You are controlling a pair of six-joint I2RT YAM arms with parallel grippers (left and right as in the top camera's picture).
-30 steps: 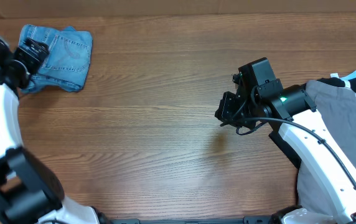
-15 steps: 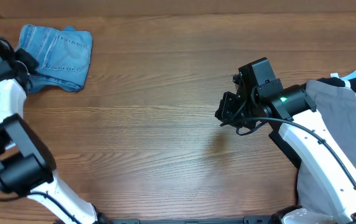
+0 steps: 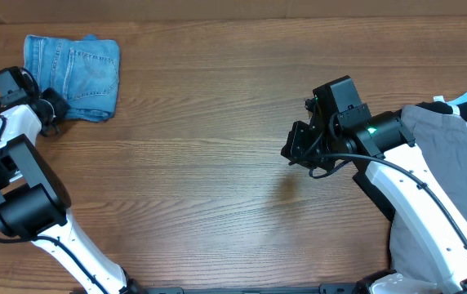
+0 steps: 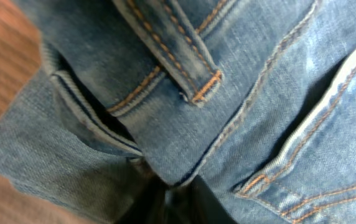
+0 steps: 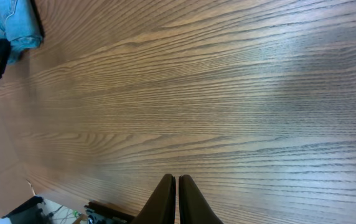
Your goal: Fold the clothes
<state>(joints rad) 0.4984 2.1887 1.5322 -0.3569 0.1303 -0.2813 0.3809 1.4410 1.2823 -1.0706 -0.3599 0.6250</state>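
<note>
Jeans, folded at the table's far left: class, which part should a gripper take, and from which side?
Probably the near-left corner of the jeans, from the left, low along the table. The bundle lies flat, and there its layered edges stack into a thick lip that one pinch can catch.
</note>
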